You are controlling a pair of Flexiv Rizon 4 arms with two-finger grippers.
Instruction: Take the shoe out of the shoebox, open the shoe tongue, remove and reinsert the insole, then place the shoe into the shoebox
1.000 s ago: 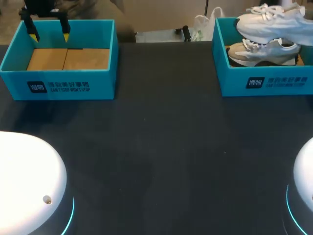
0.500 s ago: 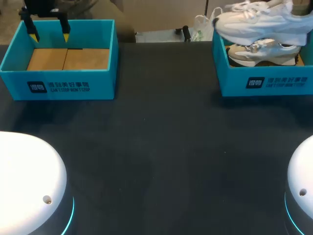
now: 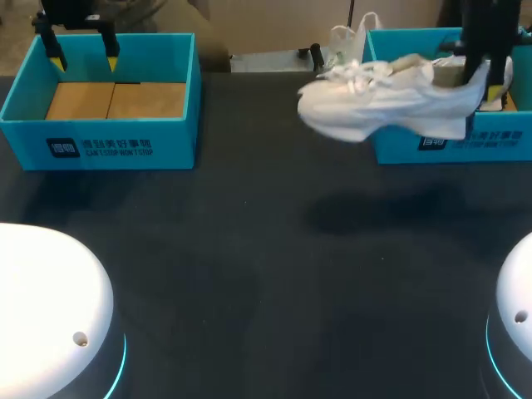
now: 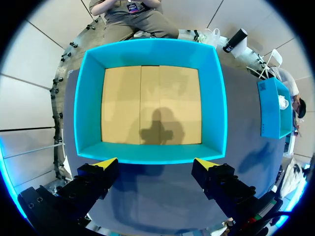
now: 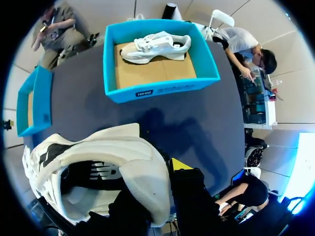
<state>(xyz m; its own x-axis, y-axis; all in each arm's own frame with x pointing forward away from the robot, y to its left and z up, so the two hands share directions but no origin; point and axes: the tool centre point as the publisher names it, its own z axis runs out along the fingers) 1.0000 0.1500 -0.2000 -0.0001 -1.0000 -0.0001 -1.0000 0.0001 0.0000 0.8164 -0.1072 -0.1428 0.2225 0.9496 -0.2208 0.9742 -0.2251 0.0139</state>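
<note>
Hanging above the bench (image 3: 266, 249) at upper right-centre of the head view, the white shoe (image 3: 382, 104) lies level, toe toward frame left, heel at frame right clamped in the right claw (image 3: 484, 83), just before the right shoebox (image 3: 453, 143); the left claw (image 3: 83, 54), spread wide, hovers far off at upper left

The left shoebox (image 3: 166, 145) carried, on its front wall, a dark square logo (image 3: 62, 149) beside 2 short lines of dark print (image 3: 114, 148). The right shoebox (image 3: 507, 141) bore the same marking, its logo partly behind the white shoe (image 3: 382, 104). From the right wrist, that marking was too small to read.
</note>
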